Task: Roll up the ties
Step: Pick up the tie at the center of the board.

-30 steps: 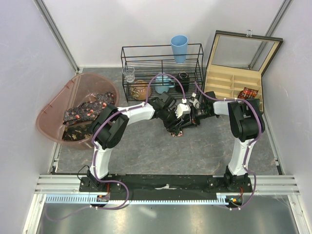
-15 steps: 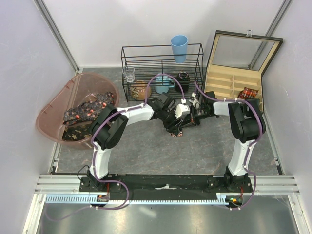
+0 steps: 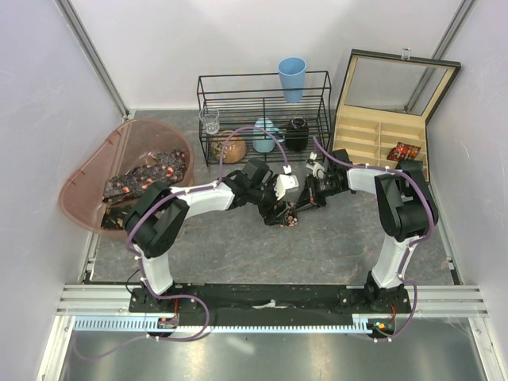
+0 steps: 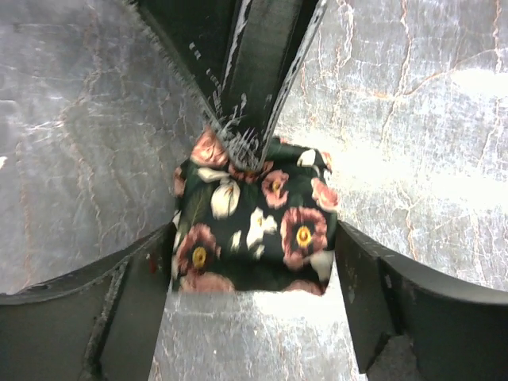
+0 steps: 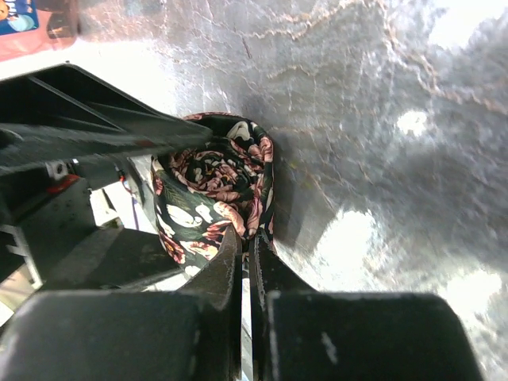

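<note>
While the left gripper (image 4: 254, 270) releases and the right gripper (image 5: 246, 235) pinches one nearly finished tie coil (image 4: 252, 226), loose ties (image 3: 147, 176) wait at nine o'clock.

The top camera sits high above and behind the arm bases, facing down over the whole table (image 3: 238, 246): bases at 6 o'clock, wire rack (image 3: 238, 76) at 12, tub (image 3: 147, 139) at 9. The 2 wrist cameras look down at the marble from very near, each with its own fingers at 6 o'clock: left gripper (image 4: 254, 270), right gripper (image 5: 246, 254). All 3 views share the coiled tie (image 4: 254, 230), central in both wrist views. The other arm's fingers enter at 12 o'clock in the left view and at 9 in the right.
</note>
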Controlling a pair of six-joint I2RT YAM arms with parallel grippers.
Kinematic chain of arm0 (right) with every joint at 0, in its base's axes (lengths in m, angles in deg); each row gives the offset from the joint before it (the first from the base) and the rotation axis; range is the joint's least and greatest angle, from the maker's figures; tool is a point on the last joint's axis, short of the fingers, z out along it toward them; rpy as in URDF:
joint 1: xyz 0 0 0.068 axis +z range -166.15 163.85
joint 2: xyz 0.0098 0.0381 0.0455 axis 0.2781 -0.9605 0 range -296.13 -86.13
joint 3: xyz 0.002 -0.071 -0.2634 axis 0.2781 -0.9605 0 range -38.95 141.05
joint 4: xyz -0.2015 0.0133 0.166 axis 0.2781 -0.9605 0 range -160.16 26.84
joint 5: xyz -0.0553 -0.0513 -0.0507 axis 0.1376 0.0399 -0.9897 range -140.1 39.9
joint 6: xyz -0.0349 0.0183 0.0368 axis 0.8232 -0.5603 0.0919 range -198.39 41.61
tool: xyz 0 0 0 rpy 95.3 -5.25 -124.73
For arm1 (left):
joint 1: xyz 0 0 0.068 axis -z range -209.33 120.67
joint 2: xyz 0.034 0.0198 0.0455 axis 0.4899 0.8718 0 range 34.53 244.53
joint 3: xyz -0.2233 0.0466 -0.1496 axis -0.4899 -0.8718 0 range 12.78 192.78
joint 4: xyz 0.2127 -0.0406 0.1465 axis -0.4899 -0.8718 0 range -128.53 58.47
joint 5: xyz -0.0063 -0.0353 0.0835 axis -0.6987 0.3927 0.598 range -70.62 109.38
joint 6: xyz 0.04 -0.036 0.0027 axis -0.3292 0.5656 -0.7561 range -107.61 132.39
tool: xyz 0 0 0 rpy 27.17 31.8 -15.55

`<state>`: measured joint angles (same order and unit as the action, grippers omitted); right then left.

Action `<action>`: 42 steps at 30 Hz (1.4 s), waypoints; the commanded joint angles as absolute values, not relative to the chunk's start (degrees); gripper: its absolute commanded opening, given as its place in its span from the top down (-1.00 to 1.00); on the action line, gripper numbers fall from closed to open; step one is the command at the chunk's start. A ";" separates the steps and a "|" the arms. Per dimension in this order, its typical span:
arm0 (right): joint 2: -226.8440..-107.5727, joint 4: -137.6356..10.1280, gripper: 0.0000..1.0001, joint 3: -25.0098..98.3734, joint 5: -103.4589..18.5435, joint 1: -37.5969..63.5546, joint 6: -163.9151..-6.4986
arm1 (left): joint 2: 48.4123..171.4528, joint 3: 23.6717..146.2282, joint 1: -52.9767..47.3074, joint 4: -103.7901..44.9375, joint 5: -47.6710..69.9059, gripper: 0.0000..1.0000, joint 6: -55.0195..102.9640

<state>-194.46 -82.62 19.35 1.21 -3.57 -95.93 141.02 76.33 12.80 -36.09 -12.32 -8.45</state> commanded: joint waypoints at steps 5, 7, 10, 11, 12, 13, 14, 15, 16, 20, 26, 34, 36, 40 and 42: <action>-189.93 -84.96 1.00 18.26 -0.97 -3.84 -92.90 | 129.55 67.55 11.45 -22.84 -12.17 -0.82 -10.36; -189.40 -85.04 1.00 18.26 -1.05 -3.76 -92.28 | 127.17 63.16 11.36 -17.42 -12.26 -0.93 -11.60; -188.26 -85.22 1.00 18.26 -1.06 -3.58 -91.23 | 123.48 58.76 11.36 -11.70 -13.40 -0.98 -12.75; -187.73 -85.22 1.00 18.26 -1.06 -3.41 -90.88 | 122.78 57.88 11.36 -10.97 -13.67 -0.99 -12.66; -187.47 -85.31 1.00 18.09 -1.14 -3.23 -90.61 | 122.77 57.43 11.36 -10.88 -14.19 -0.99 -12.31; -187.20 -85.39 1.00 18.00 -0.97 -3.14 -90.26 | 123.20 58.04 11.36 -11.31 -14.11 -0.99 -11.52; -186.85 -85.48 1.00 18.00 -0.71 -2.97 -89.47 | 124.86 59.61 11.10 -17.23 -14.11 -0.99 -10.99; -186.68 -85.66 1.00 17.91 -0.62 -2.88 -89.12 | 126.36 63.11 10.66 -19.90 -16.98 -0.99 -10.64; -186.41 -85.66 1.00 17.83 -0.53 -2.79 -88.94 | 127.50 65.06 9.96 -22.89 -20.23 -0.99 -10.81; -185.53 -86.01 1.00 17.47 -0.79 -2.26 -87.63 | 130.85 67.80 9.69 -23.90 -23.17 -0.99 -12.03; -185.09 -86.98 1.00 18.17 -1.76 -1.65 -86.30 | 132.70 69.11 11.71 -24.93 -21.23 -0.99 -19.24; -184.57 -86.98 1.00 18.79 -1.94 -0.94 -86.39 | 136.91 72.89 16.01 -28.89 -11.67 -0.99 -20.66; -184.30 -86.98 1.00 18.79 -1.59 -0.94 -86.65 | 138.05 73.51 16.63 -29.59 -9.90 -0.99 -20.83; -184.04 -86.98 1.00 18.88 -0.71 -0.77 -87.18 | 140.69 75.44 17.68 -31.18 -6.38 -0.99 -21.00; -183.95 -86.98 1.00 19.14 -0.27 -0.85 -87.44 | 140.96 75.53 18.04 -33.27 -5.85 -0.99 -22.05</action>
<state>-186.53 -87.50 18.02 -2.37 -1.08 -87.63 139.98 73.31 17.41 -29.97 -9.79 -18.61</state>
